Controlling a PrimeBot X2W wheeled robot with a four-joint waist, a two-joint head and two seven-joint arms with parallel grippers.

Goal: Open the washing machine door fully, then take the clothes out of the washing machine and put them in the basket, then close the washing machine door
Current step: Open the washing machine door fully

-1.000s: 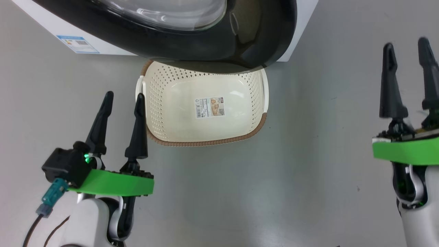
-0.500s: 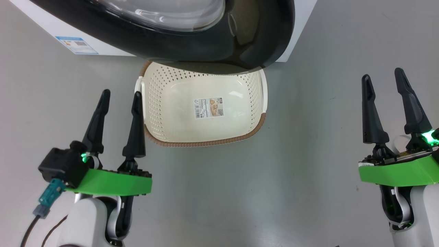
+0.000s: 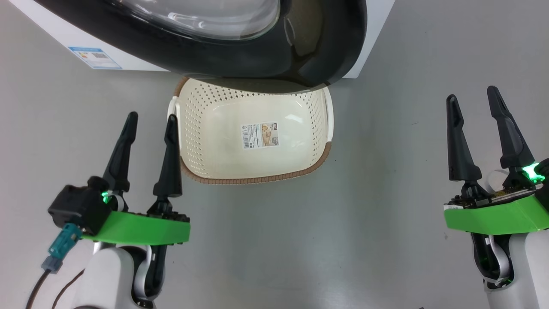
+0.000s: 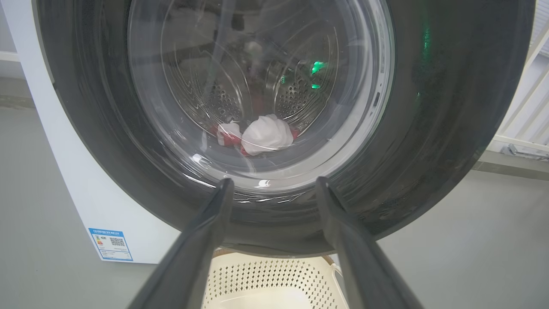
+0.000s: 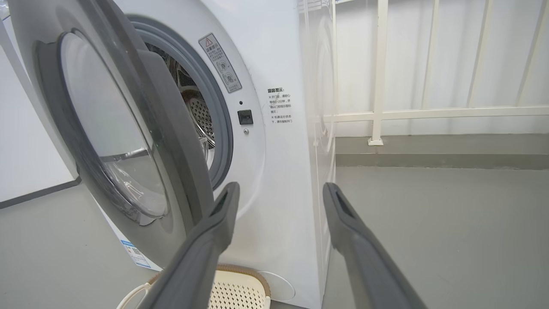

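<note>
Hovering empty, jaws spread, your left pincer [image 3: 152, 116] is sitting just beside the basket [image 3: 257, 180], your right pincer [image 3: 472, 92] well apart across the floor [image 3: 386, 150]; the door [image 3: 257, 64] is overhanging its far rim.

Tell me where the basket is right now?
The basket sits on the floor in the middle of the head view, partly under the washing machine door, with the left gripper close beside its left side.

Smooth grey floor [image 3: 274, 257] (faint sheen) reaches a white railing [image 5: 429, 113]; a pale wall [image 5: 493, 56] stands behind that railing.
</note>
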